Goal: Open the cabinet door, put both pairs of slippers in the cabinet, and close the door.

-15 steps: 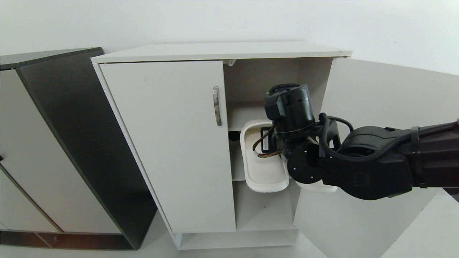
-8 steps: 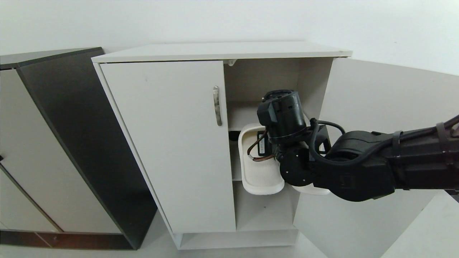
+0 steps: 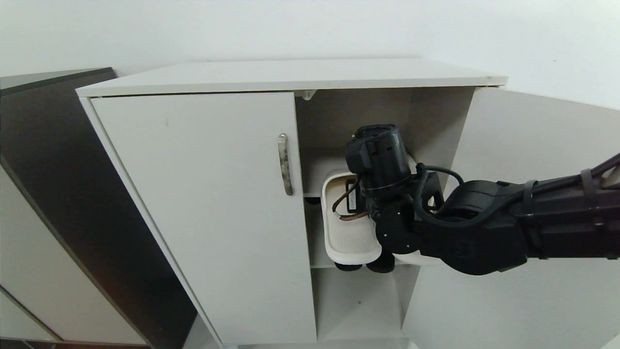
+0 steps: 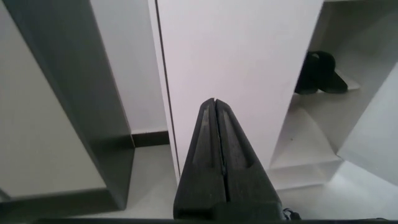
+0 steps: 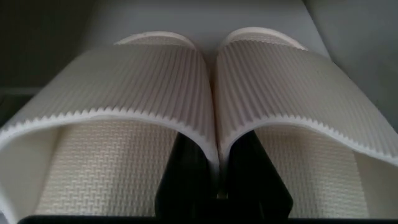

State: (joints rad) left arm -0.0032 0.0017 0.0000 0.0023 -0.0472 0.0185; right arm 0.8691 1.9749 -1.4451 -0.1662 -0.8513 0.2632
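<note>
By the white wall (image 3: 310, 29), slippers (image 3: 349, 240) pinched in the right jaws (left jaws pressed together) should be slid level onto the cabinet shelf (image 3: 312, 182).

My right gripper (image 5: 217, 183) carried ribbed white foam slippers (image 3: 349, 237) forward, deeper into white wooden cabinet (image 3: 290, 75) ahead; head camera moved closer.
</note>
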